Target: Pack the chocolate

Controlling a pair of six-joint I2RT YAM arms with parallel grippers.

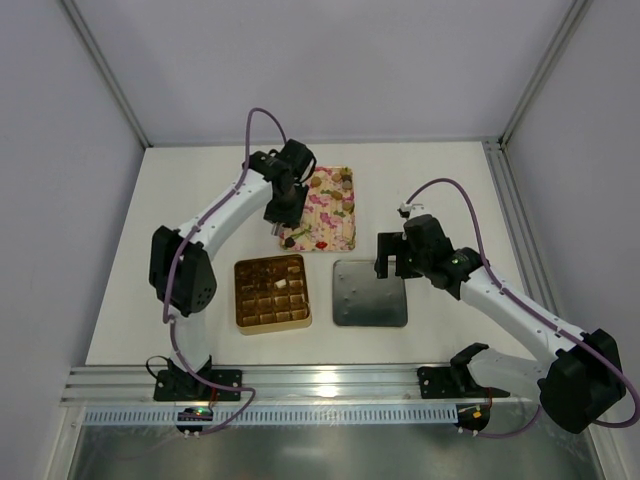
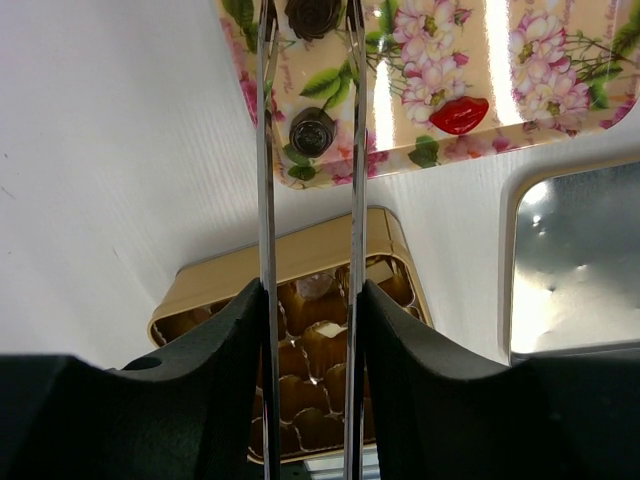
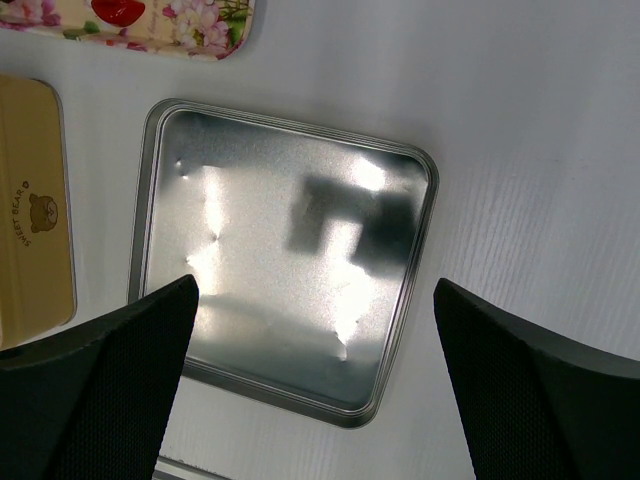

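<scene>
Tongs in left gripper point(image 2: 311, 20) straddle chocolate point(image 2: 313, 14) — floral tray point(image 2: 560, 75).

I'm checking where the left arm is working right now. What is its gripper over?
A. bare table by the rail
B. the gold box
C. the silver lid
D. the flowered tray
D: in the top view the left gripper hangs over the near-left end of the flowered tray, and its wrist view shows thin tongs reaching to a dark chocolate there.

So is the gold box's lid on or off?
Off. The lid lies inside-up beside the open gold box, whose compartments show.
</scene>
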